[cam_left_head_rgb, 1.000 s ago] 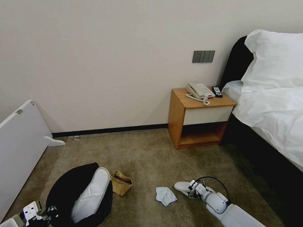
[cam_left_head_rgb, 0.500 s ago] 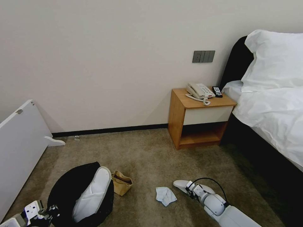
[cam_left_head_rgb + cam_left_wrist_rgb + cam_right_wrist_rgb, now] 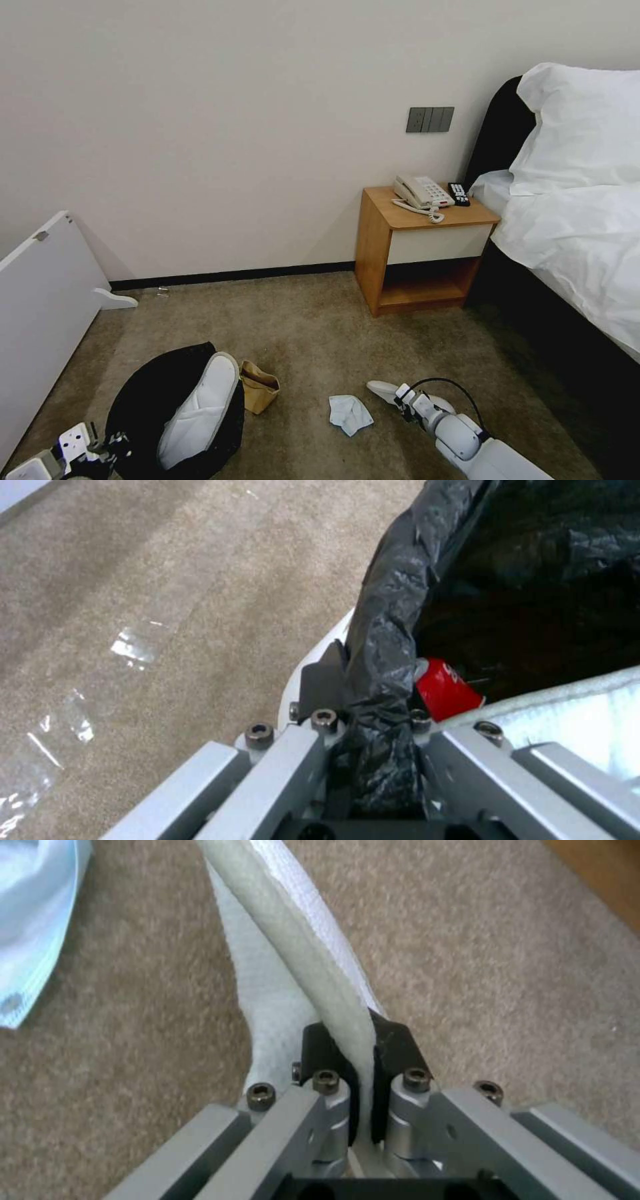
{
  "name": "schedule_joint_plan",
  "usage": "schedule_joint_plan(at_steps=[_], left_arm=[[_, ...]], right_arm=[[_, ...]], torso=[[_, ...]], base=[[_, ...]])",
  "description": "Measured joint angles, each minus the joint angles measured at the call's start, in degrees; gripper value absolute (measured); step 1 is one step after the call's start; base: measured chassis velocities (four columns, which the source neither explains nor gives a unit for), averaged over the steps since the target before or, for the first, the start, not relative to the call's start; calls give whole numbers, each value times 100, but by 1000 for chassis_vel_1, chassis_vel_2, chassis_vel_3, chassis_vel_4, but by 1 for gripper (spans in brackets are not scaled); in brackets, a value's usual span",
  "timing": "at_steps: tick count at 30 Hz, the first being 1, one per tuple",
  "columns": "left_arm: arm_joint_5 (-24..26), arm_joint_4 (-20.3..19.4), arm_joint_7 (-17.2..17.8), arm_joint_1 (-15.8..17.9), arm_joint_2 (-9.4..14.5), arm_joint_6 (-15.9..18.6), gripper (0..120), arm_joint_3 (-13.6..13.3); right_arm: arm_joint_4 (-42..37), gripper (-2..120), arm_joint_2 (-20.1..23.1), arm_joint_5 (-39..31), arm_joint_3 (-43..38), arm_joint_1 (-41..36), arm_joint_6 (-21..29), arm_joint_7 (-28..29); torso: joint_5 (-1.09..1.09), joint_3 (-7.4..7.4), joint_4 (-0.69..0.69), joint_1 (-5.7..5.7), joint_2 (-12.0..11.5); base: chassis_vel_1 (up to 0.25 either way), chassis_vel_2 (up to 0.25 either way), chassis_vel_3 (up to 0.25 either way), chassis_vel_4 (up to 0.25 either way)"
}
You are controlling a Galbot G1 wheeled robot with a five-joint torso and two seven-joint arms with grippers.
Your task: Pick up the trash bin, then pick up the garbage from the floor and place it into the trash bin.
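Note:
The trash bin (image 3: 150,400), lined with a black bag, is tilted at the lower left, and my left gripper (image 3: 115,443) is shut on its rim. The left wrist view shows the gripper (image 3: 373,692) pinching the bag-covered rim. A white slipper (image 3: 200,410) and a red can (image 3: 448,690) lie inside the bin. My right gripper (image 3: 403,396) is shut on the edge of a second white slipper (image 3: 383,389) on the floor (image 3: 320,333). The right wrist view shows the gripper (image 3: 360,1045) clamped on that slipper (image 3: 287,950). A light-blue face mask and a brown paper bag (image 3: 259,388) lie between the arms.
A wooden nightstand (image 3: 420,253) with a phone stands against the far wall, and the bed (image 3: 573,233) fills the right side. A white panel (image 3: 40,307) leans at the left. Clear plastic scraps (image 3: 133,645) lie on the carpet beside the bin.
My left gripper has shifted the bin slightly to the right. The right gripper has crept a little along the floor, and has now closed on the slipper.

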State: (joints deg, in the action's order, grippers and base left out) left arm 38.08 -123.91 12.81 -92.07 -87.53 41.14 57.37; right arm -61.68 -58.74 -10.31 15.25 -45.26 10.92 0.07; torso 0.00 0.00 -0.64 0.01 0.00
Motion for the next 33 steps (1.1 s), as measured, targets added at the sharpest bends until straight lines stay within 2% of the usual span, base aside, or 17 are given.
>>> schedule_joint_plan(at_steps=[5, 9, 11, 16, 22, 24, 33], left_arm=[[3, -1, 2, -2, 10, 0, 2, 20], [23, -62, 6, -12, 12, 0, 2, 24], [50, -139, 16, -22, 14, 2, 2, 25], [147, -246, 79, -35, 41, 40, 2, 68], [531, -433, 257, -48, 148, 94, 2, 204], [760, -540, 342, -32, 228, 94, 2, 305], [1037, -639, 468, -15, 391, 98, 2, 455]], right_arm=[[-215, 2, 120, -85, -6, -29, -12, 85], [-688, 2, 338, -291, -69, -103, -9, 209], [-1210, 2, 520, -677, -104, -186, 41, 320], [-1768, 2, 732, -816, -228, -231, 58, 426], [-2403, 2, 1020, -1046, -449, -239, 56, 563], [-2906, 2, 1201, -1351, -596, -242, 39, 636], [-4334, 2, 1661, -1943, -1089, -181, 44, 728]], torso=[[0, 0, 0, 0, 0], [0, 0, 0, 0, 0], [0, 0, -1, 0, 0], [-1, 0, 0, 0, 0], [0, 0, -1, 0, 0], [0, 0, -1, 0, 0], [-1, 0, -1, 0, 0]], base=[[0, 0, 0, 0], [0, 0, 0, 0], [0, 0, 0, 0], [0, 0, 0, 0], [0, 0, 0, 0], [0, 0, 0, 0], [0, 0, 0, 0]])
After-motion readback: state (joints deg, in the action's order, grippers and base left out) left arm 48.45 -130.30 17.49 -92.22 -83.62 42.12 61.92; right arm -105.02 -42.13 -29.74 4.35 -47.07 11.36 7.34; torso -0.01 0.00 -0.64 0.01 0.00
